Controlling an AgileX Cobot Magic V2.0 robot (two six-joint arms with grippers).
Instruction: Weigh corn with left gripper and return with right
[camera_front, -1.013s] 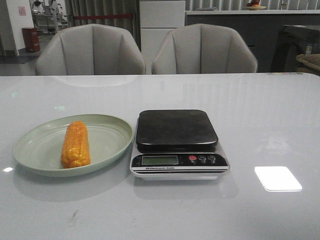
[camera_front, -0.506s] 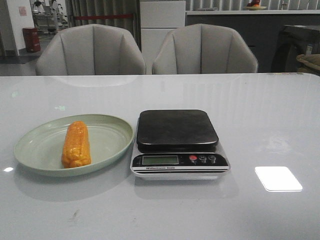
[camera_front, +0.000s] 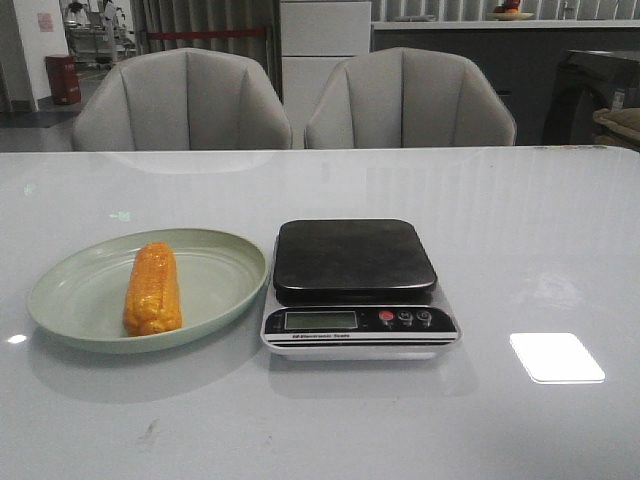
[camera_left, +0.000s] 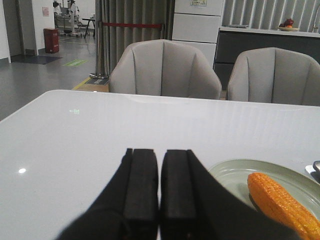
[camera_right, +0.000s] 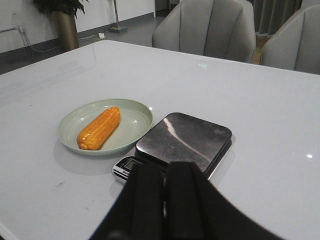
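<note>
Nearest the camera in the front view lies only bare white table with a bright window reflection at about four o'clock from the scale. Neither arm enters that view; each shows only in its own wrist picture.

The left gripper has its two blocky black fingers pressed together with nothing between them, and the right gripper is likewise closed and empty. The corn lies lengthwise in the pale green plate, a little off its centre, at roughly nine o'clock from the kitchen scale. The plate rim sits just beside the scale's edge. The black weighing platform is bare, and the display in front of it is too small to read.

In my judgement the main risks are these. The left fingers must spread before they descend, or they will push the cob instead of straddling it. The cob is round (and probably slick), so a pinch off its middle could let it roll or tip out. A low carry could clip the plate rim or nudge the scale.

From the left wrist camera the corn lies ahead of the closed fingertips and off to one side, well apart from them. From the right wrist camera it lies to the left of the scale, further still. Behind the table stand two grey chairs.
</note>
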